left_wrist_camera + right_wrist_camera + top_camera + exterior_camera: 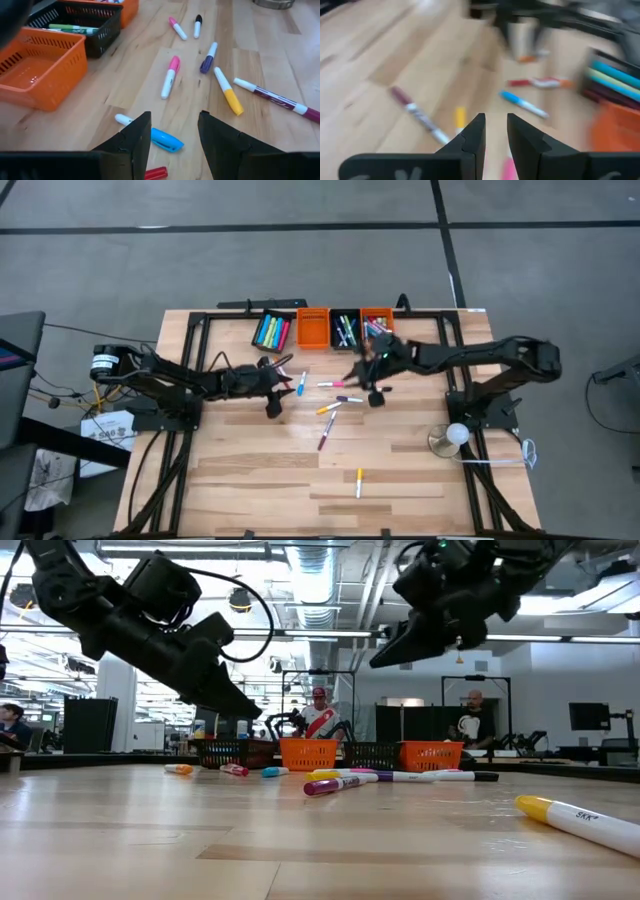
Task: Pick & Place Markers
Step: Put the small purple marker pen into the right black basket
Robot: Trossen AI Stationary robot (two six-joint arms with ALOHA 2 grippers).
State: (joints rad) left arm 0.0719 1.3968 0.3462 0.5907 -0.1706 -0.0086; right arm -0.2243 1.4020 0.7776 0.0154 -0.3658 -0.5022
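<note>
Both arms are up off the wooden table [250, 470] right now, neither one holding anything.

The left gripper [172, 132] hangs over the middle of the table toward the far edge, fingers apart with nothing between them. Right under it lies a blue-capped marker [152, 136], and a bit of red marker [156, 173] shows just beside that. Past those, a pink-capped marker [170, 76], a purple one [208, 57], a yellow-capped one [228, 91] and a long magenta one [277, 99] are scattered on the wood, with another pink marker [177, 28] and a black-capped one [197, 25] farther along.

The right gripper [495, 135] sits a little further right, also near the far edge. Its fingers are close together with a narrow gap and nothing in it, well clear of the table in the low view.

Along the far edge there's a row of four little bins. The black bin [271, 330] at the left end has a bunch of markers in it already, the orange bin [313, 327] next to it looks empty, then comes another black bin [346, 328] with a few markers, then an orange one [376, 320] partly under the right arm.

One yellow marker [359, 480] lies off by itself near the front edge, well apart from the rest. A couple of people [318, 718] are standing in the room behind the table.
</note>
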